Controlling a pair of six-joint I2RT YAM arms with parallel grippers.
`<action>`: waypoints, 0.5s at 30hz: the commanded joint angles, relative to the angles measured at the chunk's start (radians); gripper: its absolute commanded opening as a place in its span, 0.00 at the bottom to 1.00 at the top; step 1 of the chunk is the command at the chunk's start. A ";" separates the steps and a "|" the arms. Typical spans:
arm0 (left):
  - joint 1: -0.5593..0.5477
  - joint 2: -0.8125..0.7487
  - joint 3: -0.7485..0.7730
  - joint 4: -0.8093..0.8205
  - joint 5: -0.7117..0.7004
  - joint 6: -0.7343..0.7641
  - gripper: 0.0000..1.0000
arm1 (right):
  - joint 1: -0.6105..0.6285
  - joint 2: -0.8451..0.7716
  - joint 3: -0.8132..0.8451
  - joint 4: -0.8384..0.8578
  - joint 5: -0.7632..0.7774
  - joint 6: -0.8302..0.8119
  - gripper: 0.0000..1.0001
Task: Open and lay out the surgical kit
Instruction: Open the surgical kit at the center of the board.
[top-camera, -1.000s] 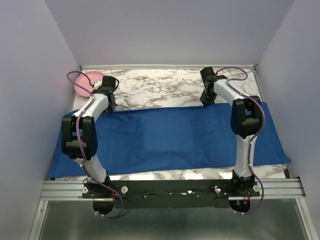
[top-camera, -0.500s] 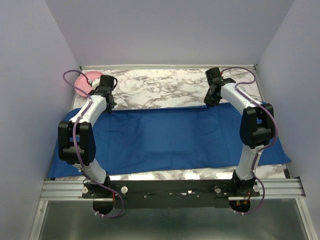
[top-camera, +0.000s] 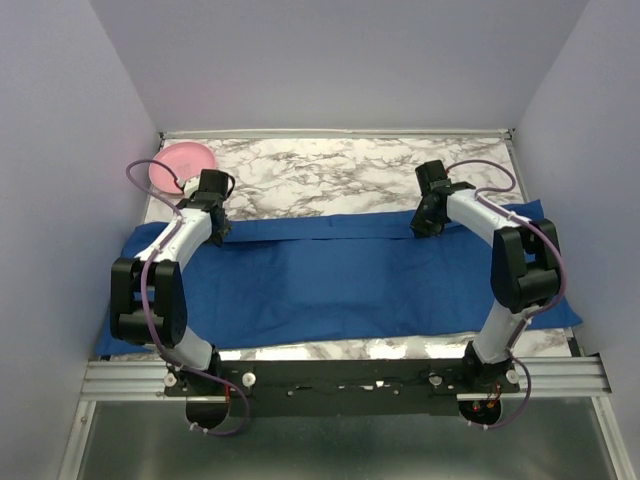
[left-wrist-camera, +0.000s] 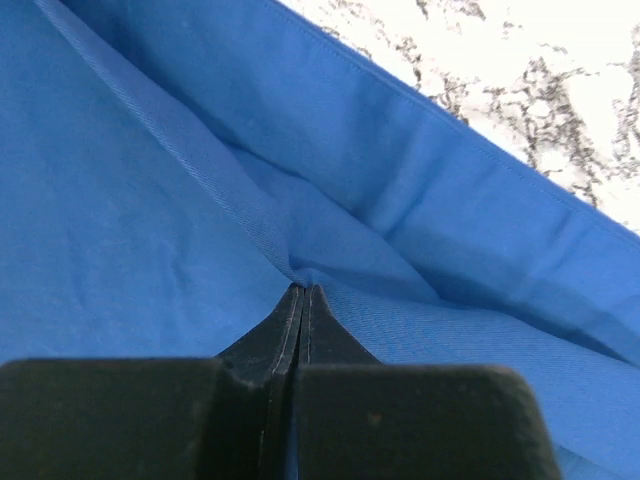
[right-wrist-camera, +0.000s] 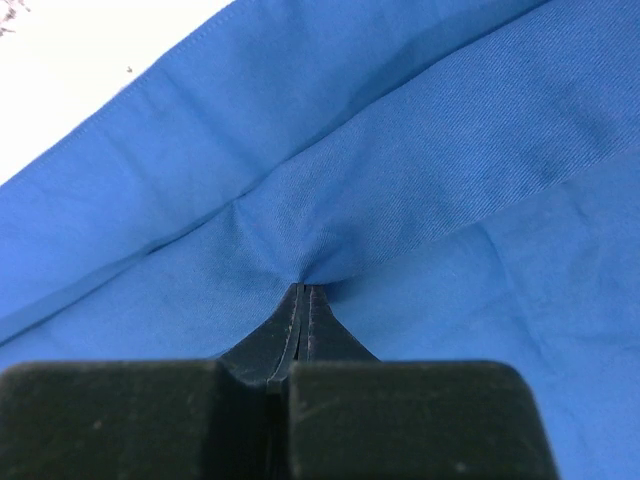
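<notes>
Marble tabletop (top-camera: 330, 175) shows beyond the blue cloth. Left gripper (left-wrist-camera: 303, 292) and right gripper (right-wrist-camera: 303, 290) each pinch its far fold. Folding looks barely begun, with only a narrow flap turned over.

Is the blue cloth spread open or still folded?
Folded. The blue cloth lies as a wide band, a doubled-over flap along its far edge pinched by the left claw and right claw.
</notes>
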 joint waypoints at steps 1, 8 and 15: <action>0.003 -0.030 -0.014 -0.002 -0.018 0.000 0.04 | -0.011 -0.034 -0.026 0.038 0.036 0.015 0.01; 0.003 -0.079 -0.007 -0.025 -0.053 0.007 0.03 | -0.011 -0.103 -0.018 0.029 0.068 -0.015 0.01; 0.003 -0.142 0.000 -0.093 -0.079 -0.002 0.01 | -0.009 -0.183 -0.009 -0.028 0.066 -0.100 0.01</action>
